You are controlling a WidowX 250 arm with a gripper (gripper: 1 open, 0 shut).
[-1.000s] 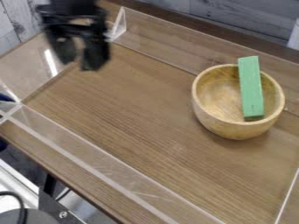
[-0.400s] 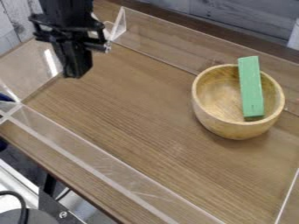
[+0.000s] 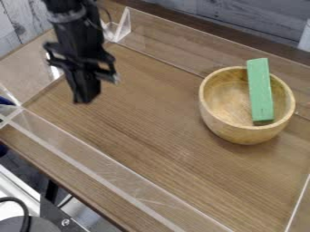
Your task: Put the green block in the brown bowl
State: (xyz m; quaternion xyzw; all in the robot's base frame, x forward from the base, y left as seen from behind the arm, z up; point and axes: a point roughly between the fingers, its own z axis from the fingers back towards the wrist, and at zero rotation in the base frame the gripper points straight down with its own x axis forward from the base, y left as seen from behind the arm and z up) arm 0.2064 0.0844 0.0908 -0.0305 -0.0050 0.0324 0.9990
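The green block (image 3: pixel 259 90) leans in the brown bowl (image 3: pixel 230 120) at the right, its far end over the back rim and its near end down inside. My gripper (image 3: pixel 83 93) is far to the left of the bowl, pointing straight down just above the wooden tabletop. Its black fingers are pressed together with nothing between them.
A clear low wall (image 3: pixel 85 150) runs along the front and left edges of the wooden table (image 3: pixel 158 127). A small clear stand (image 3: pixel 120 25) sits at the back left behind the arm.
My gripper went from open to shut and sank toward the table, shifting slightly toward the front. The bowl and block have not moved.
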